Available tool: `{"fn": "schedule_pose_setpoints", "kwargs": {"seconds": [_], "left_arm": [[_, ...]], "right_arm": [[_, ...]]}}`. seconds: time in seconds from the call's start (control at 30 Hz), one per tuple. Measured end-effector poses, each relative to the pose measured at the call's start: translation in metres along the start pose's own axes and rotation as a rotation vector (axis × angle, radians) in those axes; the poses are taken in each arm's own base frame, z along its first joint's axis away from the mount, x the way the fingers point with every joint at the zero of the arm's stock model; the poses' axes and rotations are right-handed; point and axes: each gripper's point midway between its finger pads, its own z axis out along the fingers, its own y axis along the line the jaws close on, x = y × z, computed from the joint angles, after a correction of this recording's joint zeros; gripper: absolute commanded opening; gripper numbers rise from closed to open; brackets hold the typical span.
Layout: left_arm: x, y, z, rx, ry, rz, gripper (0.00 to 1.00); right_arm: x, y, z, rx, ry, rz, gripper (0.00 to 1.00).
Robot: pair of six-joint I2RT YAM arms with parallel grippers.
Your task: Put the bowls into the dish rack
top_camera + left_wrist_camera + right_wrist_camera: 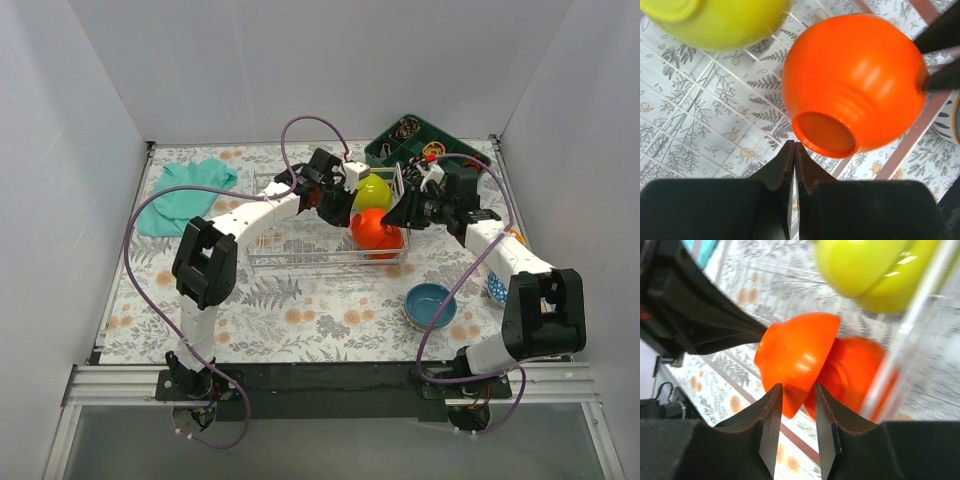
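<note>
The silver wire dish rack [300,262] stands mid-table. A yellow-green bowl [373,190] leans in its far right part, and an orange bowl [372,230] stands on edge in front of it. My right gripper [397,217] reaches in from the right, open. In the right wrist view the orange bowl's [795,352] rim sits loosely between the parted fingers of that gripper [798,387]. My left gripper [794,145] is shut and empty, its tips right at the orange bowl's [855,80] foot ring. A blue bowl [430,305] sits on the table outside the rack.
A dark green compartment tray [415,140] stands at the back right behind the rack. A teal cloth [185,195] lies at the back left. A blue-and-white patterned bowl [497,288] is partly hidden by the right arm. Rack wires [920,295] run close by the right fingers.
</note>
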Motion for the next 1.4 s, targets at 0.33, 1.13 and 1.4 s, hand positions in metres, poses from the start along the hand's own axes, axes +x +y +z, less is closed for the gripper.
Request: {"fn": "schedule_pose_setpoints", "kwargs": {"seconds": [0.33, 1.13, 1.4], "left_arm": [[-0.023, -0.036, 0.007, 0.057, -0.043, 0.054, 0.00], [-0.086, 0.027, -0.158, -0.312, -0.335, 0.125, 0.79], [-0.042, 0.068, -0.134, -0.367, -0.199, 0.072, 0.80]], "right_arm": [[-0.019, -0.024, -0.035, 0.176, 0.001, -0.117, 0.41], [0.060, 0.015, -0.153, 0.120, 0.312, -0.867, 0.38], [0.101, -0.010, -0.172, 0.106, 0.483, -1.006, 0.34]]}}
